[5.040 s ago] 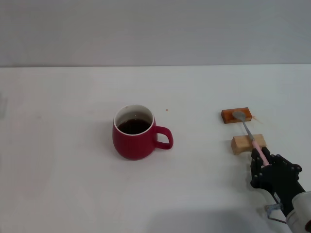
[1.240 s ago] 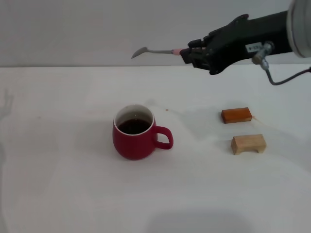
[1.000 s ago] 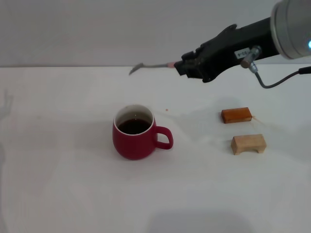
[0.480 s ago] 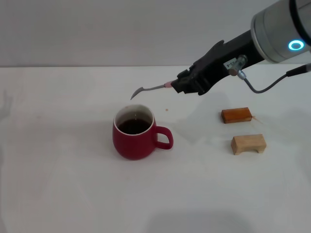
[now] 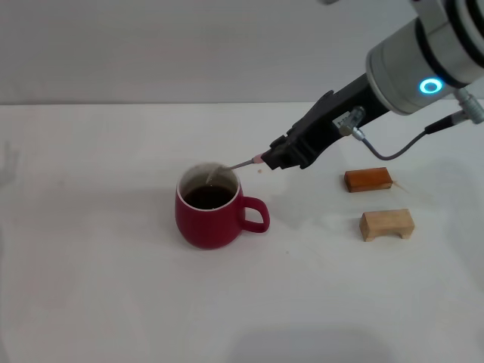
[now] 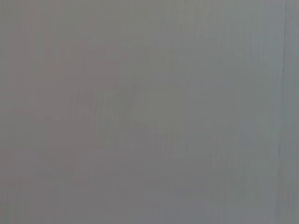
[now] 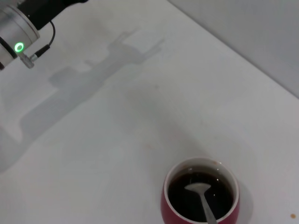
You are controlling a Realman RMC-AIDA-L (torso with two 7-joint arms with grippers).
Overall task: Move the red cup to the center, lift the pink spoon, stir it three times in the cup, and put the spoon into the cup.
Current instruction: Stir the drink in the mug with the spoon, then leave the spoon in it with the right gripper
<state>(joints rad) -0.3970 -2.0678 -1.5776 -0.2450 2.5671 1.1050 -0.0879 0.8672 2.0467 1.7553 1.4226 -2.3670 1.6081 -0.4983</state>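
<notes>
The right gripper (image 5: 278,157), at 2 o'clock from the red cup (image 5: 208,215), grasps the pink spoon (image 5: 240,164); its metal bowl dips into the dark liquid (image 7: 201,195).

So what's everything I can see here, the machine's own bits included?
mug: one, dark red with a white inner rim, mid-table, handle toward the blocks, dark drink inside.
spoon: one, grey metal with a pink handle end, slanting down over the mug rim, its bowl at the drink's surface.
orange-brown block: one, on the table to the robot's right of the mug.
tan block: one, just nearer than the orange-brown one.
table: one, white.
right gripper: one, black, above the table beside the mug, holding the spoon's handle.
left arm: seen only from the right wrist, off at the table's left side.
</notes>
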